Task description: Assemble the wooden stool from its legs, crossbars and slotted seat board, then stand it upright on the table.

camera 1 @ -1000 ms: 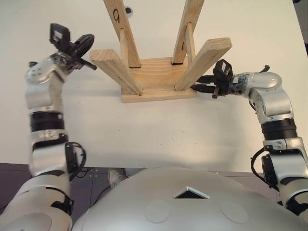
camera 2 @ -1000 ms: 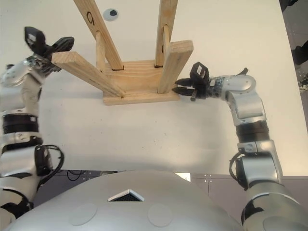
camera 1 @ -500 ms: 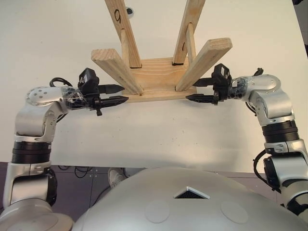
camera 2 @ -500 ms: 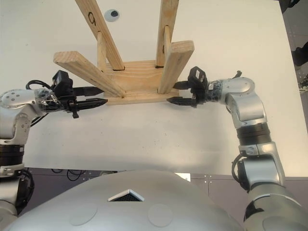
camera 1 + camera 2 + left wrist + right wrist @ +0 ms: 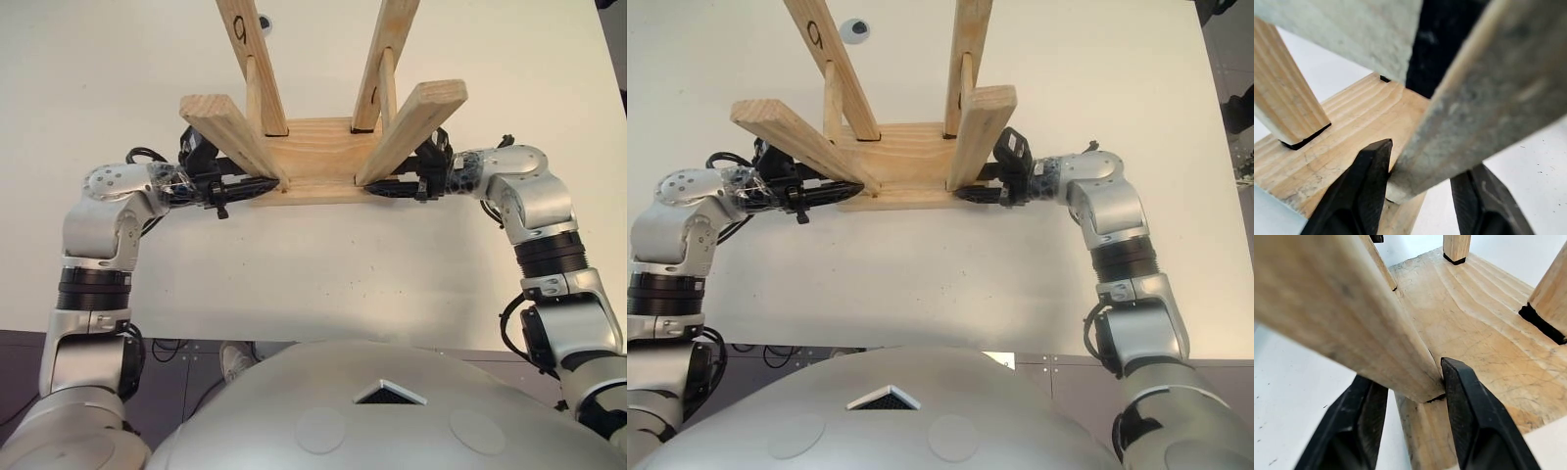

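Where left gripper [image 5: 1422,164] sits: base of near left leg [image 5: 230,137], fingers open on both sides of it.
Right gripper [image 5: 1410,377]: likewise around near right leg [image 5: 411,122], at its base.
Legs: both slotted into seat board [image 5: 313,166], angled up and outward.
Stool [image 5: 318,132]: inverted, seat board flat on table [image 5: 294,264], between the two arms.

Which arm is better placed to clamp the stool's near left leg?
Left: the left gripper straddles the near left leg at the seat board; the right gripper is at the near right leg.
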### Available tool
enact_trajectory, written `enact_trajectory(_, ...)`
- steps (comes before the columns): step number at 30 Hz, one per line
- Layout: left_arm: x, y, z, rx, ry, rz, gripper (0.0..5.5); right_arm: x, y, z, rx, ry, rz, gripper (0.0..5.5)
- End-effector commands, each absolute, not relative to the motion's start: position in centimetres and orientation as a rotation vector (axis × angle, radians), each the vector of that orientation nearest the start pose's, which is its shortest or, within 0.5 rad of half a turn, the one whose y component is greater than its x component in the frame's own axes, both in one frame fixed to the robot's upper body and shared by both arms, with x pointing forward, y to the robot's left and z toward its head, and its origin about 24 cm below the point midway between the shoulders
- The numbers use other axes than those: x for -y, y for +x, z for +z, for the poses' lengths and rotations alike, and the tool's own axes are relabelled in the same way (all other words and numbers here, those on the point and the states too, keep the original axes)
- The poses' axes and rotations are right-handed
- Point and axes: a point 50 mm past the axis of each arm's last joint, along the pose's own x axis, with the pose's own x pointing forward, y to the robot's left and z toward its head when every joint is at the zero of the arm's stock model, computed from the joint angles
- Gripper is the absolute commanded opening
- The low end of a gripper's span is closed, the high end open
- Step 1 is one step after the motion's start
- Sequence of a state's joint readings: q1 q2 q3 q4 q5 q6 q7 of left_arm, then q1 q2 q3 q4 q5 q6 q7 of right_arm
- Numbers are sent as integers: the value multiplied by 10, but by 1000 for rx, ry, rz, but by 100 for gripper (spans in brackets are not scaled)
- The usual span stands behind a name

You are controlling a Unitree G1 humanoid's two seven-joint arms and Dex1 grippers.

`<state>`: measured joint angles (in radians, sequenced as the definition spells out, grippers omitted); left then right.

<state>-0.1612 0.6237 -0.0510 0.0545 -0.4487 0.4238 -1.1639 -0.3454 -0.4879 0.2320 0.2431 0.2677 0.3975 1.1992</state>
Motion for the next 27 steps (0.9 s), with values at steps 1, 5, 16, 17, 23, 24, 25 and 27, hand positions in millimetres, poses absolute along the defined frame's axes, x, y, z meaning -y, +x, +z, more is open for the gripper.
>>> enact_trajectory(1, -207, 243, 66, -506, -97, -1180, 172, 161, 272, 48, -623, -9, 1306, 146)
enact_trajectory(5, -210, 227, 82, -661, -171, -1222, 164, 161, 266, 60, -780, 203, 1325, 146)
enact_trajectory(16, -207, 261, 135, -767, -418, -881, 141, 147, 272, 112, -1063, 721, 1257, 145)
enact_trajectory(17, -208, 267, 135, -778, -419, -831, 141, 146, 274, 112, -1068, 743, 1256, 144)
enact_trajectory(23, -212, 292, 121, -858, -433, -622, 180, 140, 289, 105, -1090, 868, 1162, 134)
enact_trajectory(24, -214, 295, 118, -864, -449, -610, 186, 139, 290, 103, -1099, 869, 1143, 162)
enact_trajectory(25, -214, 297, 116, -867, -460, -602, 204, 138, 291, 102, -1106, 872, 1124, 168)
enact_trajectory(27, -214, 301, 116, -867, -473, -595, 239, 140, 295, 100, -1118, 887, 1078, 208)
